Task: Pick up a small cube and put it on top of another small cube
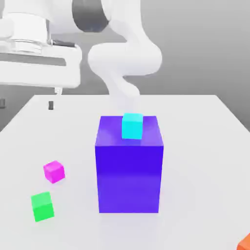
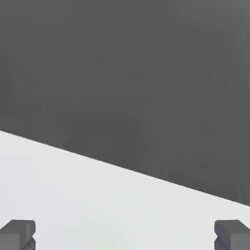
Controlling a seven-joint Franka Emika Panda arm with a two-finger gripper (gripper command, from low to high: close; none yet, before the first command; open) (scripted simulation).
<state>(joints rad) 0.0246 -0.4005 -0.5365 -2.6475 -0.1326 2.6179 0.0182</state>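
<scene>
The small magenta-pink cube [image 1: 54, 171] rests on the white table [image 1: 200, 156] toward the exterior view's left. Just in front of it and apart from it sits the small green cube [image 1: 42, 206]. My gripper [image 1: 27, 104] hangs high over the table's far left part, well behind and above both cubes. Its dark fingertips [image 1: 51, 105] stand wide apart. In the hand view the gripper [image 2: 125, 235] is open with nothing between its fingers [image 2: 18, 233], and bare table surface [image 2: 97, 205] lies beyond them.
A big blue-violet block [image 1: 129, 171] stands mid-table with a small cyan cube [image 1: 132, 125] on its top. An orange object [image 1: 244, 242] pokes in at the near corner on the exterior view's right. The white arm [image 1: 124, 58] rises behind the block.
</scene>
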